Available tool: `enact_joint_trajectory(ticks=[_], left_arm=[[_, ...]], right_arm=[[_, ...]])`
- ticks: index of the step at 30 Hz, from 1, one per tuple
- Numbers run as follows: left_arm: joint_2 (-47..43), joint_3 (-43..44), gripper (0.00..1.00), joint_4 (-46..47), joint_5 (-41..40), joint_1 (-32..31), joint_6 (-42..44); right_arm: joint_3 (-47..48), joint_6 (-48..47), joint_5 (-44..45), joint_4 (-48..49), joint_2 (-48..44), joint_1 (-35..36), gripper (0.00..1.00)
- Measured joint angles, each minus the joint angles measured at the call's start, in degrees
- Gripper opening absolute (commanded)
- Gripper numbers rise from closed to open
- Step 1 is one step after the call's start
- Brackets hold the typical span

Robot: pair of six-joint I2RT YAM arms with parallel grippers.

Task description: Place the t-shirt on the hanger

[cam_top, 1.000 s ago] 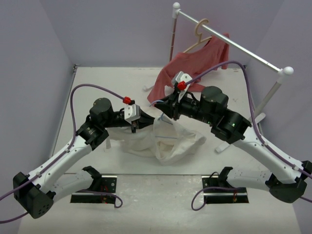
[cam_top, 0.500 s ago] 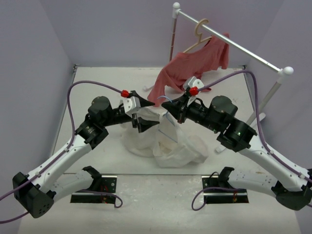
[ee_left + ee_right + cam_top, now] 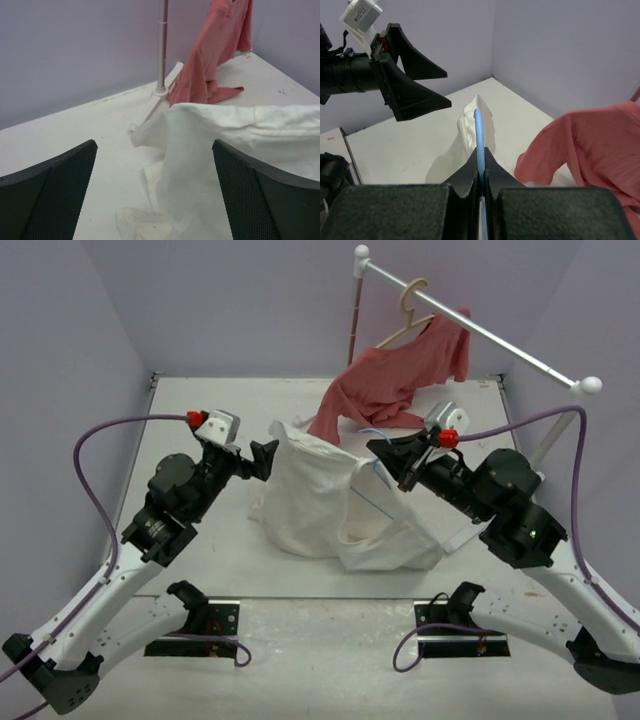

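Pinching the thin light-blue wire hanger [image 3: 479, 131], the right tool [image 3: 481, 156] shows its pressed-together grip in its wrist view. Overhead, the cream-white wrinkled t-shirt [image 3: 318, 502] drapes from that hanger down onto the white surface [image 3: 190, 415], with the left tool [image 3: 264, 456] spread just beside it.

On your white table [image 3: 190, 410] rest the lower folds of the t-shirt [image 3: 310, 515], the red shirt [image 3: 365, 405] hem, the rack foot [image 3: 161, 92] and, apparently, two black plates [image 3: 225, 618].

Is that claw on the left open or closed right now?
Open. In the left wrist view the left claw has its two fingers far apart, nothing gripped; the t-shirt hangs ahead of them.
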Motion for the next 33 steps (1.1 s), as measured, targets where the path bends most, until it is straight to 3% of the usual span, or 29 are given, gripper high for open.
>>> enact_joint_trajectory(ticks=[4, 15, 17, 20, 21, 22, 23, 28, 33], left_arm=[[-0.89, 0.29, 1.0, -0.27, 2.8, 0.51, 1.72], [1.32, 1.24, 0.97, -1.98, 27.57, 1.3, 14.83], [3.0, 1.56, 0.84, -1.51, 30.37, 1.33, 16.58], [6.27, 2.34, 0.57, -1.62, 34.18, 1.47, 18.89], [7.56, 2.9, 0.41, -2.07, 35.93, 1.59, 19.48], [8.77, 3.59, 0.13, -2.51, 37.37, 1.65, 19.79], [9.55, 4.04, 0.0, -2.72, 38.31, 1.68, 20.21], [10.45, 4.66, 0.0, -3.56, 40.28, 1.75, 21.39], [6.46, 3.71, 0.0, -2.87, 31.55, 2.02, 19.95]], right_arm=[[2.11, -0.08, -2.36, -2.1, -1.16, -1.98, 0.0], [9.32, -2.46, -11.17, -13.82, -6.64, -5.56, 0.0], [10.29, -2.97, -12.86, -14.7, -7.67, -5.56, 0.0], [11.22, -3.46, -14.81, -16.04, -8.9, -5.56, 0.0], [11.37, -3.55, -15.18, -16.44, -9.09, -5.56, 0.0], [11.45, -3.67, -15.3, -16.78, -9.22, -5.56, 0.0], [11.52, -3.79, -15.32, -17.07, -9.22, -5.56, 0.0], [11.57, -4.02, -12.54, -17.75, -8.78, -5.56, 0.0], [11.55, -2.68, -2.83, -17.14, -7.48, -5.57, 0.0]])
